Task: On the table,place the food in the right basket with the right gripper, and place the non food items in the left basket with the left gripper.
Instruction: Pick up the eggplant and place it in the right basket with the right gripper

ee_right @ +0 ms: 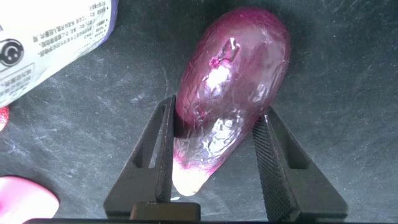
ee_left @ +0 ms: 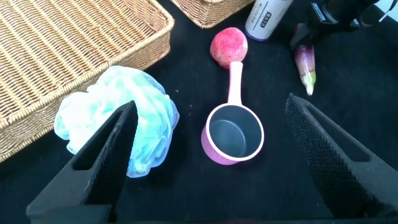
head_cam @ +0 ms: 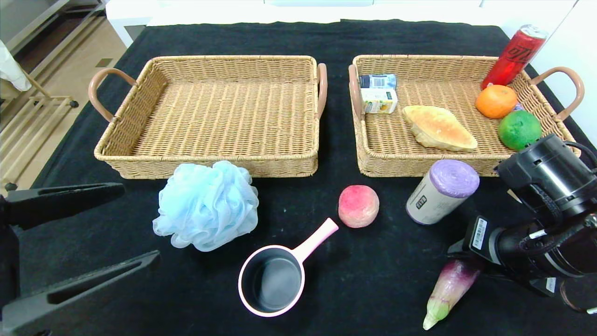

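I have the right gripper [ee_right: 214, 152] pinching the eggplant [ee_right: 230, 93] on the table [head_cam: 373, 289]. Just beyond lies the roll [head_cam: 440, 191], then the right basket [head_cam: 373, 154] holding the croissant [head_cam: 438, 128]. My left gripper [ee_left: 211, 162] hangs spread wide over the pink pan [ee_left: 233, 134].

The right claw [head_cam: 466, 261] clamps the eggplant [head_cam: 447, 291] near the counter's [head_cam: 373, 289] front edge; the croissant [head_cam: 438, 127] lies in the right basket [head_cam: 373, 158].
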### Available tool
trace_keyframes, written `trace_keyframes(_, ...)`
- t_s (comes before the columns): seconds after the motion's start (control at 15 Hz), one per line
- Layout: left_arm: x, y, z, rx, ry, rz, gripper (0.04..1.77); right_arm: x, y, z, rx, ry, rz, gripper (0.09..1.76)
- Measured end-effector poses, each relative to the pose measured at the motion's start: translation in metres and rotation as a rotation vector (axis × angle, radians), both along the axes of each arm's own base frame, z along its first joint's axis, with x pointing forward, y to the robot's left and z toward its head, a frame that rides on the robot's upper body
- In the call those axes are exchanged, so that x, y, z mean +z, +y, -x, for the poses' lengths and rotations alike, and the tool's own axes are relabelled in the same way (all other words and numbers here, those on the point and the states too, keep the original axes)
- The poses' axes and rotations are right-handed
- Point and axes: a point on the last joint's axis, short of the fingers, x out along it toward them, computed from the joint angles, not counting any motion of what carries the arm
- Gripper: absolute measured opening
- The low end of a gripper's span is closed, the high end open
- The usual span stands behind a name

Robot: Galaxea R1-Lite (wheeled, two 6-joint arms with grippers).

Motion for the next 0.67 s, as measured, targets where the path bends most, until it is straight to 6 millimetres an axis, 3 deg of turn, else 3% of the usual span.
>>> trace_keyframes(0.4,-0.001,0.000,0.000,-0.001,0.001,-0.005,1.72,0.020,-0.003,0.008,0.008,-0.063,-0.025,0.84)
trace_keyframes(0.67,-0.002,0.000,-0.001,-0.002,0.006,-0.006,1.72,0.042,-0.021,0.024,0.014,-0.066,0.007,0.84)
